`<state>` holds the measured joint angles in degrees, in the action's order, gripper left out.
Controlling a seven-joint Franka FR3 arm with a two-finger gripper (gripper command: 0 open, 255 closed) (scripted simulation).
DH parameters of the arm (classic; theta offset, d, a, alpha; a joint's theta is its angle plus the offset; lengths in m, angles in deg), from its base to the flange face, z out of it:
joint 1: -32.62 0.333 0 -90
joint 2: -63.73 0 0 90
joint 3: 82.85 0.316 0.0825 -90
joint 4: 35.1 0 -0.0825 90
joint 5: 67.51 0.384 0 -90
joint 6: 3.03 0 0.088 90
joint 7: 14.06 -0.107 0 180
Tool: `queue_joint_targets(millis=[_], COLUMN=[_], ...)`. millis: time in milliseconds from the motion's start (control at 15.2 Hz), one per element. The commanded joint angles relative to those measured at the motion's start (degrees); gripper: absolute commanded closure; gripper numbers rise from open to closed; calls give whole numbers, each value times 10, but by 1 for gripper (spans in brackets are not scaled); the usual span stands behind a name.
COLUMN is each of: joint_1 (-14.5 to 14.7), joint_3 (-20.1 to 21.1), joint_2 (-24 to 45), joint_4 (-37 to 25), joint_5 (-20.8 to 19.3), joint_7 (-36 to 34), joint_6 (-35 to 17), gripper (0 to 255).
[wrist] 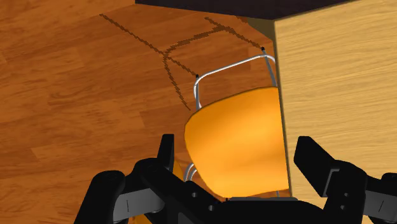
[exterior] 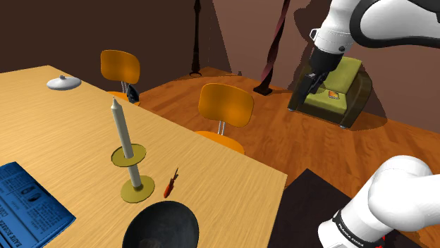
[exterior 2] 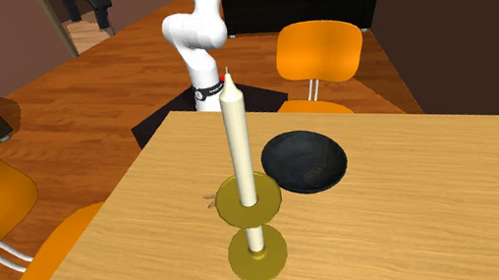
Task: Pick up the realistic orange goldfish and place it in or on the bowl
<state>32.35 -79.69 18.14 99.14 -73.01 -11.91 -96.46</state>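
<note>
Gripper [wrist: 239, 150], fingers spread and empty, hangs far from the bowl [exterior: 161, 227], since the orange goldfish [exterior: 170, 185] just beside it awaits pickup.

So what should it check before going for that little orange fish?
1. Gripper open, holding nothing: ok.
2. Goldfish lying free on the table: ok.
3. Gripper over the goldfish: not ok, it hangs above an orange chair beside the table.
4. Bowl empty: ok.
5. Room to descend beside the candle: cannot tell.
</note>
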Motion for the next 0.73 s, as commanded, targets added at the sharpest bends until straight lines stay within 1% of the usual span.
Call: queue_joint_targets(millis=[0,330,660], joint_1=[0,9,16], joint_3=[0,75,155], joint_2=[0,-10,7], joint_4=[0,35,46], joint_5=[0,42,83], joint_7=[0,-107,-216], joint_6=[0,-20,-47], gripper=[0,0,0])
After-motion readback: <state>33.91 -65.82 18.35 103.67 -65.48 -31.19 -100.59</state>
